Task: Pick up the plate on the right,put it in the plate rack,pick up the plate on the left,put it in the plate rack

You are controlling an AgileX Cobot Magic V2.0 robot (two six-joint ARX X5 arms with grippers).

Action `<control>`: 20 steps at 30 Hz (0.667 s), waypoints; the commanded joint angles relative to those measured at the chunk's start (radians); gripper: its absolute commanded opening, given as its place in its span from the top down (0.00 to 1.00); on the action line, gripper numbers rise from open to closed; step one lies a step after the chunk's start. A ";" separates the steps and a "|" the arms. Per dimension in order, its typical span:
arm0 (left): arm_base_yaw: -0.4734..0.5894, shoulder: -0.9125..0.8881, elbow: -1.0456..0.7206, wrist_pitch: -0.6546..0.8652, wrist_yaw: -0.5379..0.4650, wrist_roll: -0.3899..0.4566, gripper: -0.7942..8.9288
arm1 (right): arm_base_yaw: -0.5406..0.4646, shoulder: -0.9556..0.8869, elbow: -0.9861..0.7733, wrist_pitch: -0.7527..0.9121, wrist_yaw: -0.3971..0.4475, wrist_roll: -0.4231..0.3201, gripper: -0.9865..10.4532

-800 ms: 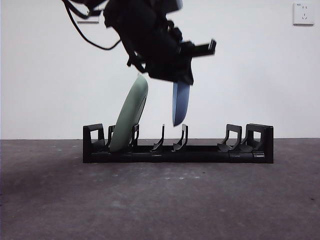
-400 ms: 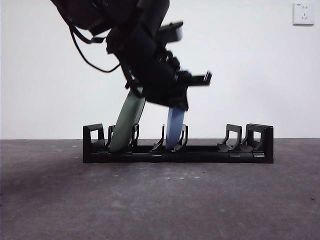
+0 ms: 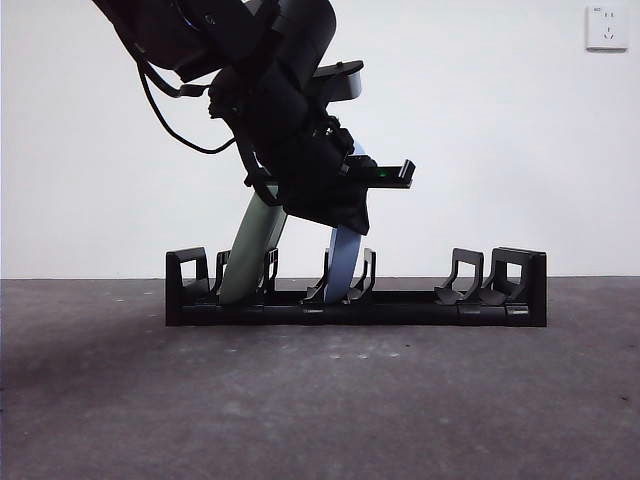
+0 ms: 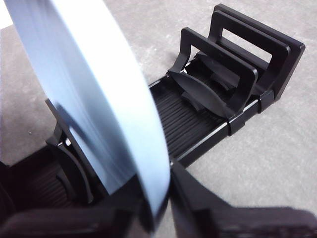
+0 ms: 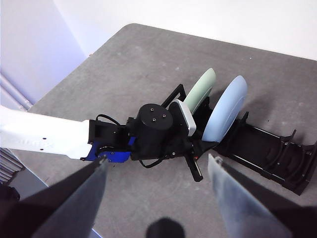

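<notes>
The black plate rack [image 3: 400, 305] lies across the table. A pale green plate [image 3: 250, 255] leans in its left slots. A light blue plate [image 3: 345, 262] stands with its lower edge between the middle prongs. My left gripper [image 3: 340, 215] is shut on that plate's upper rim. The left wrist view shows the blue plate [image 4: 99, 99] running between my left gripper's [image 4: 158, 213] jaws, with the rack's [image 4: 237, 84] end prongs beyond. My right gripper [image 5: 156, 166] hangs open high above the table, looking down on both plates [image 5: 227, 106] and the rack [image 5: 270, 148].
The left arm [image 5: 153, 131] reaches in over the rack's left half. The rack's right slots [image 3: 465, 280] hold nothing. A wall socket [image 3: 607, 27] sits high on the back wall. The grey table [image 3: 320, 400] spreads in front of the rack.
The left gripper has come down with the blue plate, from above the rack into the middle prongs. The green plate has stayed in its slot.
</notes>
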 commanded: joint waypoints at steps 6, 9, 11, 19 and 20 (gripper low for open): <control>-0.010 0.016 -0.007 -0.025 0.029 0.004 0.59 | 0.002 -0.002 -0.006 -0.024 -0.002 -0.013 0.61; -0.016 0.010 -0.007 -0.033 0.028 0.004 0.59 | 0.002 -0.002 -0.006 -0.024 -0.002 -0.014 0.61; -0.019 0.000 -0.007 -0.041 0.029 0.004 0.59 | 0.002 -0.002 -0.006 -0.024 -0.001 -0.014 0.61; -0.044 -0.121 -0.007 -0.069 0.029 0.005 0.59 | 0.002 -0.002 -0.006 -0.024 0.014 -0.023 0.61; -0.051 -0.151 -0.007 -0.082 0.028 0.005 0.59 | 0.002 -0.002 -0.006 -0.024 0.024 -0.027 0.61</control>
